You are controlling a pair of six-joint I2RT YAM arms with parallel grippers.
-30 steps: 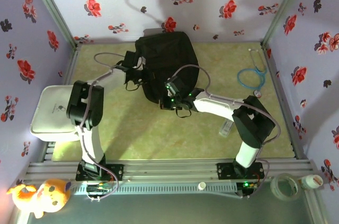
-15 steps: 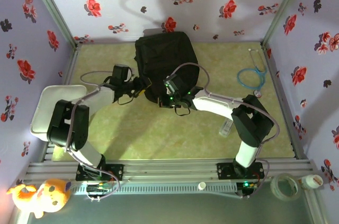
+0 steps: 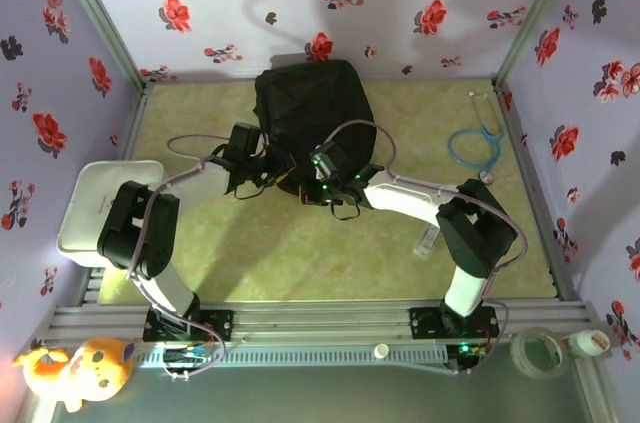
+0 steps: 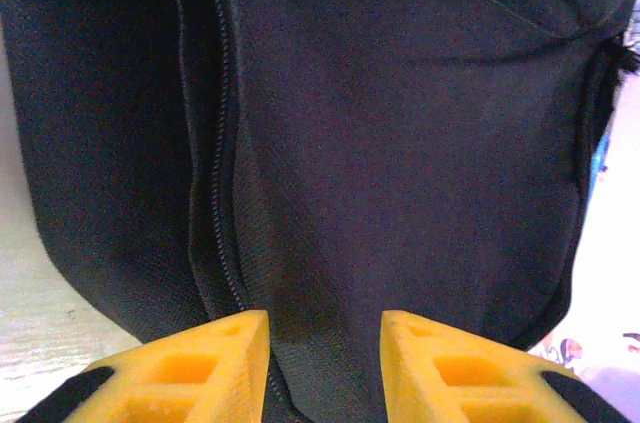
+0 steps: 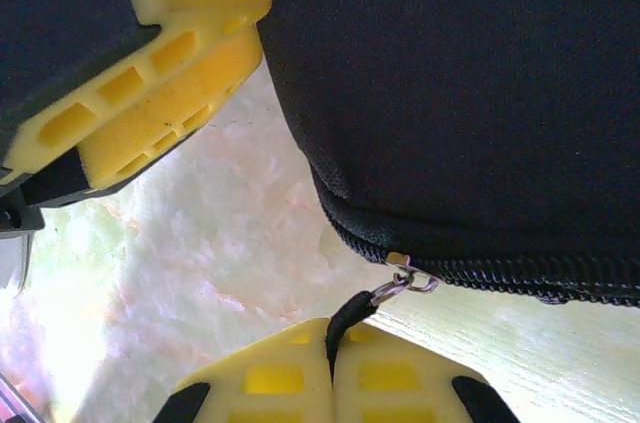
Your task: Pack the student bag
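A big black soft cloth backpack (image 3: 315, 108) is seen lying on the pale green desk (image 3: 300, 253), at the far middle part, close to the flowered back wall. Its rounded end is turned toward the arms.

The left pincer (image 4: 325, 343) is held at the near left edge of the bag. Its two yellow fingers (image 4: 190, 363) are spread apart, and nothing is gripped between them. Black cloth and a long zip line (image 4: 222, 143) are seen just in front of them.

The right pincer (image 5: 335, 363) is placed at the near edge of the bag too, just beside the left one. Its yellow fingers are pressed together, and a short black zip cord (image 5: 345, 318) is clamped between them. The cord is joined to the zip by a small silver ring (image 5: 405, 285). The bottom edge of the bag is seen a little above the desk there.

A blue stethoscope (image 3: 475, 148) is laid well apart on the right side of the desk. A white tray (image 3: 100, 208) is seen at the left edge. An orange soft toy (image 3: 75, 373) is sitting at the near left corner, off the desk.
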